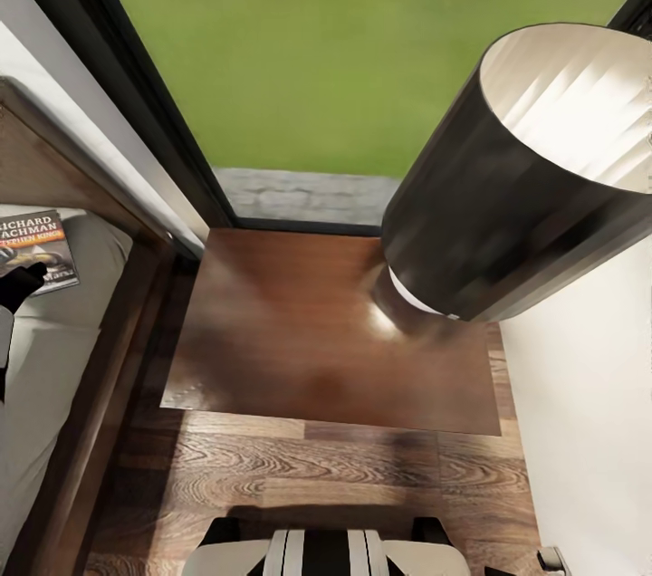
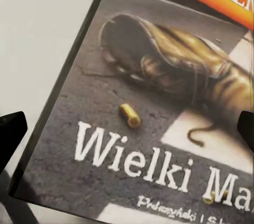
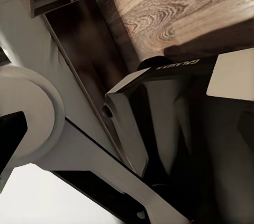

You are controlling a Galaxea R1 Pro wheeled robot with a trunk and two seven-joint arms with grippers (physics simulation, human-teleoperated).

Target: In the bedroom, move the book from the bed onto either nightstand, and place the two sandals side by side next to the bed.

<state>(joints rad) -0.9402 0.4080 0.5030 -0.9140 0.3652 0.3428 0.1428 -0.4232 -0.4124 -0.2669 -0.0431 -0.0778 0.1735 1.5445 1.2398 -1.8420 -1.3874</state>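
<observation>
From the head view, a low dark reddish-brown wooden nightstand with a glossy top [image 1: 326, 331] is seen straight ahead on the brown wood-plank floor [image 1: 299, 467], backed by a tall dark-framed window [image 1: 154, 105] through which green grass is shown. A dark cylindrical lampshade with a white lining [image 1: 516, 187] is seen looming over the nightstand's right side. At the left edge, the dark brown wooden bed with its pale grey-white mattress [image 1: 54, 350] is caught, and the small thin paperback book with a dark cover [image 1: 34, 250] is found lying flat on that mattress near the headboard; "RICHARD BACHMAN" in white and "STEPHEN KING" on an orange band can be read. The black left gripper [image 1: 23, 282] is seen at the book's lower edge. Over to the left wrist view: the book [image 2: 153, 123] is seen close up, a worn boot and a brass cartridge are pictured, "Wielki Ma" is legible, and the dark fingertips [image 2: 10, 129] are spread wide at either side of the cover, nothing clamped. In the right wrist view, the robot's own grey and black body parts are seen over the floor [image 3: 185, 7]; one dark fingertip [image 3: 10, 134] is visible, and the right gripper's opening cannot be told.
</observation>
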